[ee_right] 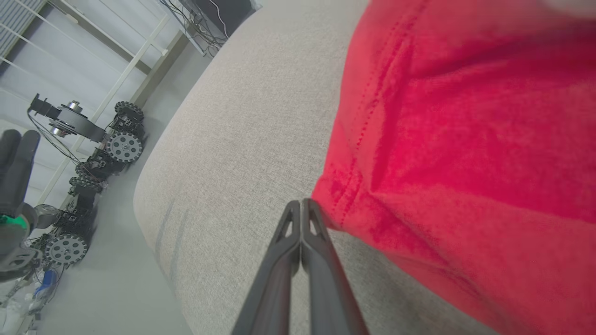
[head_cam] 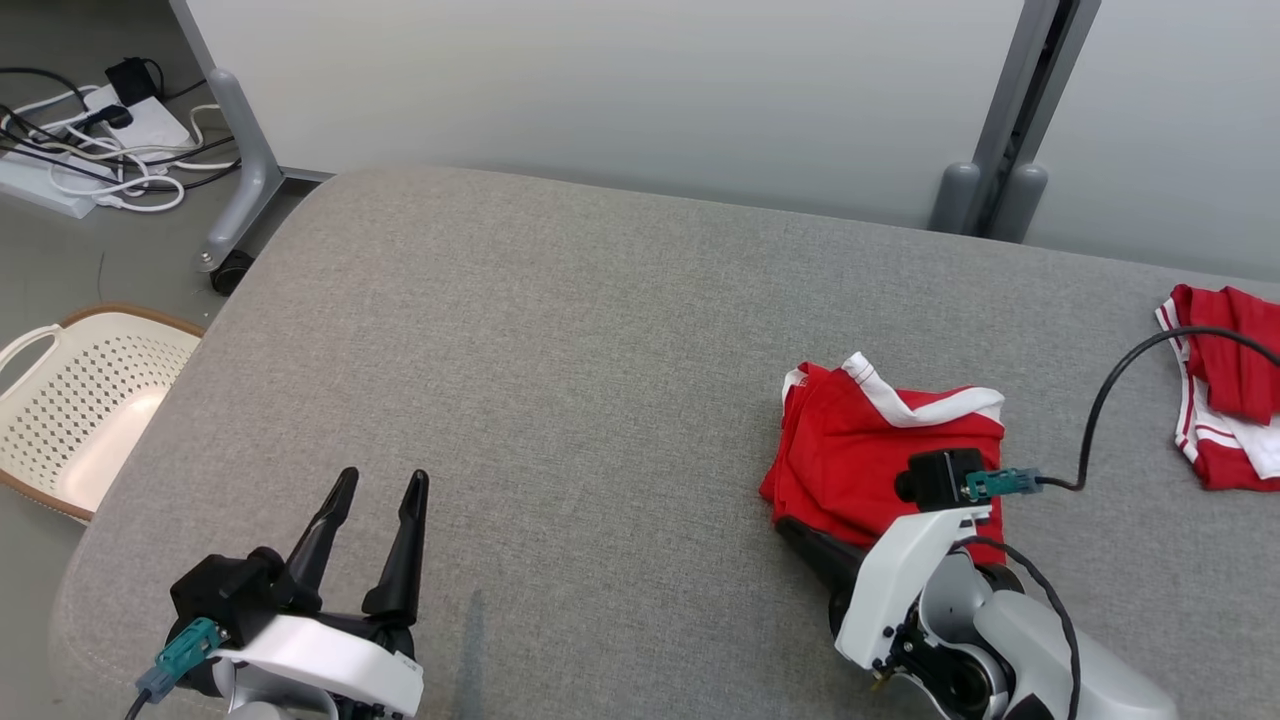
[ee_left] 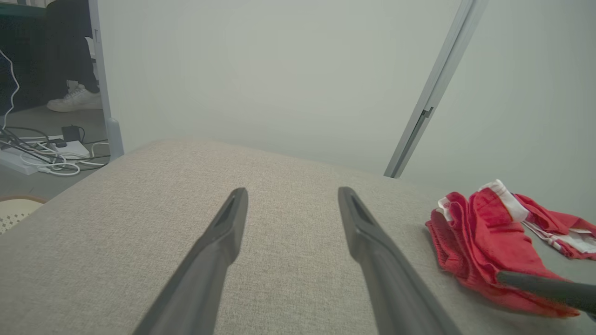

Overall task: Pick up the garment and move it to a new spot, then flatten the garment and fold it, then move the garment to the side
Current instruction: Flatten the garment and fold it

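The garment [head_cam: 860, 450] is red with a white band, lying bunched and folded on the grey padded table [head_cam: 560, 380], right of centre. My right gripper [head_cam: 790, 528] sits at the garment's near left corner. In the right wrist view its fingers [ee_right: 301, 204] are pressed together beside the red hem [ee_right: 465, 139], and no cloth shows between them. My left gripper [head_cam: 383, 480] hovers open over bare table at the near left, far from the garment. The left wrist view shows the left gripper [ee_left: 292, 193] with its jaws wide and the garment [ee_left: 475, 237] off to the right.
A second red and white garment [head_cam: 1225, 400] lies at the table's right edge. A cream basket [head_cam: 80, 410] stands on the floor to the left, with cables and a power strip [head_cam: 100, 140] beyond it. A person's shoe [ee_left: 74, 100] shows behind the partition leg.
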You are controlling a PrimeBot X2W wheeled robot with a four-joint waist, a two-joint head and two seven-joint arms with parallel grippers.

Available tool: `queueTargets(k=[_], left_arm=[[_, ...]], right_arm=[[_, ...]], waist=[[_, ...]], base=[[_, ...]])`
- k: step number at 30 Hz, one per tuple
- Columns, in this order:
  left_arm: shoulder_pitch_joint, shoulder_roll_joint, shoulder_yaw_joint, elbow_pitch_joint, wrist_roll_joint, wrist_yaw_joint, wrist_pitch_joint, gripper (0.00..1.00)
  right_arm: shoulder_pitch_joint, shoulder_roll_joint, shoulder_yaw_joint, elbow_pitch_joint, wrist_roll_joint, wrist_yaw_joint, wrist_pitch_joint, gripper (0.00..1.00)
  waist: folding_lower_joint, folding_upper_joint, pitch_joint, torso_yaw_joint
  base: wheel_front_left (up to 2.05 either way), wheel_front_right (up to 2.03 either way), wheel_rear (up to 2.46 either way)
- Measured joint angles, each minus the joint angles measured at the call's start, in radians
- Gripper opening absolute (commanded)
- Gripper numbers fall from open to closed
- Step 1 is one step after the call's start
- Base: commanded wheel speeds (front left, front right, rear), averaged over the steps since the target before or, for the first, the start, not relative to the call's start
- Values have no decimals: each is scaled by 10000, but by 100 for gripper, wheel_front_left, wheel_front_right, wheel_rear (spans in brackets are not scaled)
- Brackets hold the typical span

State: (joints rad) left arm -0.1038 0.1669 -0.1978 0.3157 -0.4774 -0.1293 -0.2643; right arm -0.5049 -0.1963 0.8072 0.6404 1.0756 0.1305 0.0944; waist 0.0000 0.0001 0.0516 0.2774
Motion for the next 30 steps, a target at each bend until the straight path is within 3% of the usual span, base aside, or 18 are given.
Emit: queueTargets(k=[11,30], left_arm=[[-1,-48,27,-15,2,-2,0,100],[-301,65,-117,86,-165,-4,0,100]], right_arm=[[-338,-802,-600,-58,-54,0,-194,0],[-2288,-489,-813,1902,-209,0,71,0]], waist=[[0,0,145,-119],[0,0,629,231]], base=[[0,0,0],[0,0,0]])
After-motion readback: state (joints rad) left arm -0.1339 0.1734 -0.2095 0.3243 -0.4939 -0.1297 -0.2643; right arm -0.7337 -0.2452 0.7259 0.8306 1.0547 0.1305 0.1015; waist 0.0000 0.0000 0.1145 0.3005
